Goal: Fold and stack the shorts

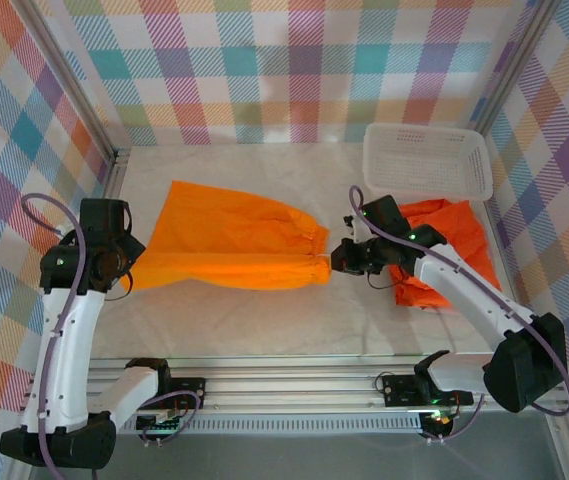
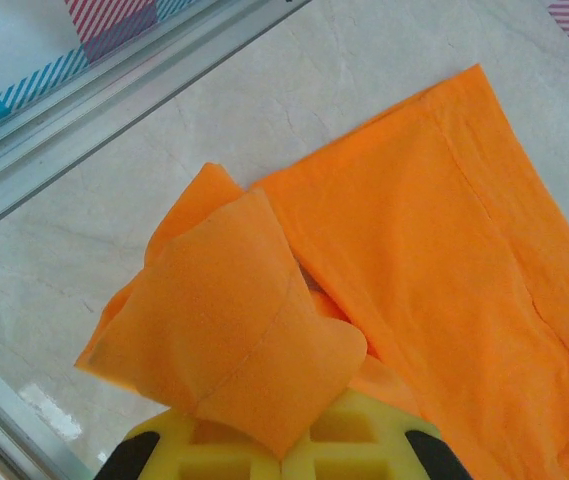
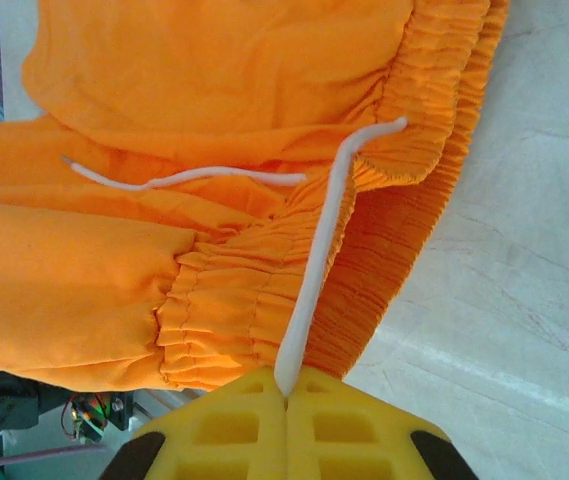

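Right now an orange pair of shorts [image 1: 229, 245] has its near side held up between the two grippers, while its far side lies on the table. The left gripper [image 2: 284, 445] is pressed together on a corner of a leg hem. The cloth folds back over its yellow fingers, and the rest of the leg runs away ahead of it and to its right. The right gripper [image 3: 286, 395] is pinched on the white drawstring [image 3: 329, 250], with the gathered waistband [image 3: 264, 310] bunched just ahead of its fingertips. Whether waistband cloth is also in that pinch I cannot tell. Under the right arm sits a heap of more orange shorts [image 1: 449, 235], with a white basket [image 1: 427, 160] beyond it. I judge this to be the folding step, already under way. The next move calls for both ends carried over together so the edges meet.
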Controlling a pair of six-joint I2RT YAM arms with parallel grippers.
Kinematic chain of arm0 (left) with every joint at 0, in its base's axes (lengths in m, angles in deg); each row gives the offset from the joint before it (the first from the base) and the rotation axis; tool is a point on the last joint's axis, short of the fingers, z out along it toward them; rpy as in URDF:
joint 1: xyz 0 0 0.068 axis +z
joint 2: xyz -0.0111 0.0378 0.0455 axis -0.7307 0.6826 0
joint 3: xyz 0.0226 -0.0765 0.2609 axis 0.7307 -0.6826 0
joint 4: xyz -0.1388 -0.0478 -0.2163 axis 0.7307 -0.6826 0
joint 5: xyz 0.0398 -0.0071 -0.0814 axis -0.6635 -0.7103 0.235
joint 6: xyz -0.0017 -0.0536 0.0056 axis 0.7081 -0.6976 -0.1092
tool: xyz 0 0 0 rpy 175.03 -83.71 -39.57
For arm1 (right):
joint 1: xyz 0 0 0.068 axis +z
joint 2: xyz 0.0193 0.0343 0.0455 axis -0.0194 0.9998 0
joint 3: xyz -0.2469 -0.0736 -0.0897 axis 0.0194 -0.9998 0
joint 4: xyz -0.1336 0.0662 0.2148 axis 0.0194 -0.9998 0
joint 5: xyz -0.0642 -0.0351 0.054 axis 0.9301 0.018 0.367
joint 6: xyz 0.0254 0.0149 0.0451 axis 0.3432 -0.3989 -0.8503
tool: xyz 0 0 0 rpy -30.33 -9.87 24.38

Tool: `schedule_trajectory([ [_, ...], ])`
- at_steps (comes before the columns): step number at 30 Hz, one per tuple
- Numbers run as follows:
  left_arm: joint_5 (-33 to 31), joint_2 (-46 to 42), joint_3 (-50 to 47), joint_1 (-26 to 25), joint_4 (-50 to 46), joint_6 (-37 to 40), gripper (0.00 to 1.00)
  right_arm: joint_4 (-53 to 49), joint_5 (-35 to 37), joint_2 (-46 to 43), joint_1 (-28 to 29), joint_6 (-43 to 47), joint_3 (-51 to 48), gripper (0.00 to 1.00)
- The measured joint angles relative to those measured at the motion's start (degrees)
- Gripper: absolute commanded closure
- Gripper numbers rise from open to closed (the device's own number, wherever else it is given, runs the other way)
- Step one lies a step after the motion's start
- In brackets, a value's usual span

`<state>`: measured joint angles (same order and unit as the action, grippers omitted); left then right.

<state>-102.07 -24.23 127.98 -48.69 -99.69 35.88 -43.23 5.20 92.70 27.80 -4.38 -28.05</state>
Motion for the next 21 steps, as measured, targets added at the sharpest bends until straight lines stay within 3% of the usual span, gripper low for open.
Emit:
schedule_trajectory([
  [7, -0.1, 12.4, 4.4, 0.0, 5.8, 0.2, 1.00, -1.0, 3.3, 7.6, -1.2, -1.6, 8.7, 1.00],
  [17, -0.4, 32.7, 15.5, 0.0, 15.5, 0.2, 1.00, -1.8, 4.1, 23.8, -7.3, -1.4, 23.0, 0.99],
  [19, 0.0, 37.9, 18.3, 0.0, 17.2, 0.2, 0.97, -1.7, 3.7, 27.3, -8.8, -1.3, 25.7, 0.92],
  [21, 0.7, 42.9, 20.9, 0.0, 18.5, 0.2, 0.86, -1.8, 3.2, 31.3, -10.1, -1.3, 28.8, 0.81],
])
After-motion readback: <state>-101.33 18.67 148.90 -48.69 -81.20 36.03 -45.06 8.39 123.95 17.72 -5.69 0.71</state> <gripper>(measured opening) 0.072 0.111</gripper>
